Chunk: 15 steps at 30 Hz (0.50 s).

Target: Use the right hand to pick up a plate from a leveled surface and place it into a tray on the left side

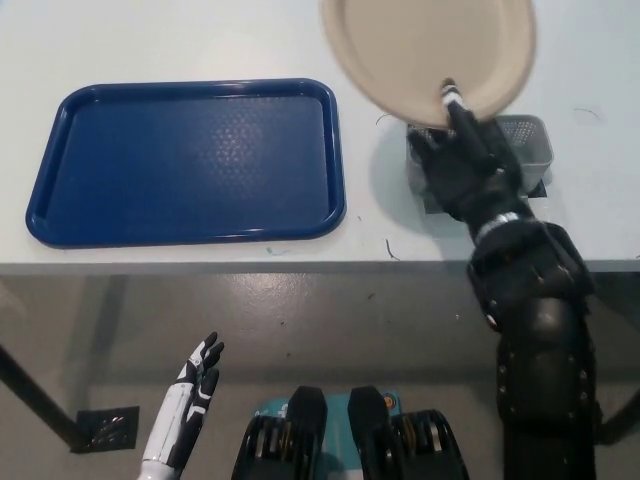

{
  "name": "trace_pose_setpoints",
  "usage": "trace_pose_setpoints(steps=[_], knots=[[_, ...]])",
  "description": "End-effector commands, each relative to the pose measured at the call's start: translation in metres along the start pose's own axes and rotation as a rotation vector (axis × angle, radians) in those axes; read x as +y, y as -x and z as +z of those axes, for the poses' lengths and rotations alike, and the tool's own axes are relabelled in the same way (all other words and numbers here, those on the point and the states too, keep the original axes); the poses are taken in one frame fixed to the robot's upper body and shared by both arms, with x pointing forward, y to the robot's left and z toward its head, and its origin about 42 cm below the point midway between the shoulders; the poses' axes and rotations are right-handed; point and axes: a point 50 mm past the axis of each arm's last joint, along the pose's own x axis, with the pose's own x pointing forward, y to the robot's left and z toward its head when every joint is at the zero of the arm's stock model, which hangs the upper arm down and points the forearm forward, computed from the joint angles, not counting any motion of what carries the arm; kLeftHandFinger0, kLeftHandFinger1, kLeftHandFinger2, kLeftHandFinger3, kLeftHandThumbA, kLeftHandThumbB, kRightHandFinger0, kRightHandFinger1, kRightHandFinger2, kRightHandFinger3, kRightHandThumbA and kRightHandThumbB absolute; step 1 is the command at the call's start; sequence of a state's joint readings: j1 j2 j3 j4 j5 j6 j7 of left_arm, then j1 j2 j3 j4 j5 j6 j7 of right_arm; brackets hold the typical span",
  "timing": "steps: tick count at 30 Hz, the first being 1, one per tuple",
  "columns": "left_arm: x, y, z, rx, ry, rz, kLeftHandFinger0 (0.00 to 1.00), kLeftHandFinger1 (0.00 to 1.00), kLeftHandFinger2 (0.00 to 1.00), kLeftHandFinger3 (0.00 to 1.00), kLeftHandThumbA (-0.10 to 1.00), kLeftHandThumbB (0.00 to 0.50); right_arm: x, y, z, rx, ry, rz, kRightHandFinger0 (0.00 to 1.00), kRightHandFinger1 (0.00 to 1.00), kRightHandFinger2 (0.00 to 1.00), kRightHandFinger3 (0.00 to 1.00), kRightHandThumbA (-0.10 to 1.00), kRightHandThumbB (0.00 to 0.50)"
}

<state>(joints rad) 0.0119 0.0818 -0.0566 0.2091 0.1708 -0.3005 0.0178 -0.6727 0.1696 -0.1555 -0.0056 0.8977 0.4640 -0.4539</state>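
Observation:
A beige paper plate [425,50] hangs in the air at the top of the head view, cut off by the picture's upper edge. My black right hand [466,165] is shut on its near rim, thumb on top. The plate is above and to the right of the blue tray [190,160], which lies flat with nothing in it on the white table's left half. My white left hand [198,372] rests low at the bottom left, below the table's edge, fingers apart and holding nothing.
A small grey mesh stand [528,142], where the plate lay, sits on the table [120,40] behind my right hand. The table's front edge [300,266] runs across the middle, with grey floor below it.

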Motion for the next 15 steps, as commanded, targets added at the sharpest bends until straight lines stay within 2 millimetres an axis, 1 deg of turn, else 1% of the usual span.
trace_pose_setpoints(steps=[1, 2, 3, 4, 5, 7, 8, 9, 11, 12, 14, 15], knots=[[0.003, -0.008, 0.009, -0.067, 0.004, -0.003, 1.00, 1.00, 1.00, 1.00, 1.00, 0.080, 0.046, -0.029, -0.015, 0.073, 0.036, 0.101, 0.00, 0.21, 0.56, 0.78, -0.05, 0.000], [0.003, -0.008, 0.010, -0.067, 0.002, -0.003, 1.00, 1.00, 1.00, 1.00, 1.00, 0.088, 0.050, -0.034, -0.019, 0.085, 0.052, 0.093, 0.00, 0.20, 0.56, 0.79, -0.04, 0.000], [0.003, -0.009, 0.011, -0.067, -0.006, -0.004, 1.00, 1.00, 1.00, 1.00, 1.00, 0.086, 0.057, -0.044, -0.026, 0.105, 0.089, 0.083, 0.00, 0.20, 0.57, 0.84, -0.04, 0.000], [0.003, -0.009, 0.011, -0.066, -0.007, -0.003, 1.00, 1.00, 1.00, 1.00, 1.00, 0.091, 0.061, -0.050, -0.031, 0.110, 0.126, 0.086, 0.00, 0.21, 0.58, 0.86, -0.03, 0.000], [0.003, -0.009, 0.011, -0.066, -0.009, -0.005, 1.00, 1.00, 1.00, 1.00, 1.00, 0.082, 0.064, -0.056, -0.035, 0.114, 0.162, 0.084, 0.00, 0.22, 0.59, 0.87, -0.02, 0.000], [0.002, -0.009, 0.011, -0.067, -0.009, -0.008, 1.00, 1.00, 1.00, 1.00, 1.00, 0.085, 0.075, -0.079, -0.050, 0.138, 0.242, 0.053, 0.00, 0.23, 0.60, 0.84, 0.02, 0.000], [0.002, -0.009, 0.011, -0.067, -0.008, -0.008, 1.00, 1.00, 1.00, 1.00, 1.00, 0.085, 0.077, -0.082, -0.052, 0.140, 0.248, 0.049, 0.00, 0.23, 0.60, 0.84, 0.02, 0.000], [0.002, -0.010, 0.011, -0.068, -0.009, -0.007, 1.00, 1.00, 1.00, 1.00, 1.00, 0.082, 0.085, -0.092, -0.058, 0.150, 0.277, 0.037, 0.00, 0.21, 0.59, 0.78, 0.03, 0.000], [0.002, -0.011, 0.012, -0.071, -0.010, -0.006, 1.00, 1.00, 1.00, 1.00, 1.00, 0.078, 0.094, -0.104, -0.064, 0.173, 0.306, 0.029, 0.00, 0.18, 0.58, 0.73, 0.05, 0.000], [0.002, -0.011, 0.012, -0.071, -0.010, -0.004, 1.00, 1.00, 1.00, 1.00, 1.00, 0.077, 0.102, -0.111, -0.069, 0.189, 0.341, 0.025, 0.00, 0.16, 0.57, 0.73, 0.04, 0.000], [0.003, -0.012, 0.013, -0.070, -0.011, -0.004, 1.00, 1.00, 1.00, 1.00, 1.00, 0.077, 0.112, -0.120, -0.076, 0.189, 0.417, 0.021, 0.00, 0.16, 0.57, 0.70, 0.02, 0.000], [0.002, -0.012, 0.013, -0.069, -0.011, -0.005, 1.00, 1.00, 1.00, 1.00, 1.00, 0.079, 0.113, -0.122, -0.077, 0.186, 0.433, 0.019, 0.00, 0.17, 0.56, 0.70, 0.02, 0.000]])
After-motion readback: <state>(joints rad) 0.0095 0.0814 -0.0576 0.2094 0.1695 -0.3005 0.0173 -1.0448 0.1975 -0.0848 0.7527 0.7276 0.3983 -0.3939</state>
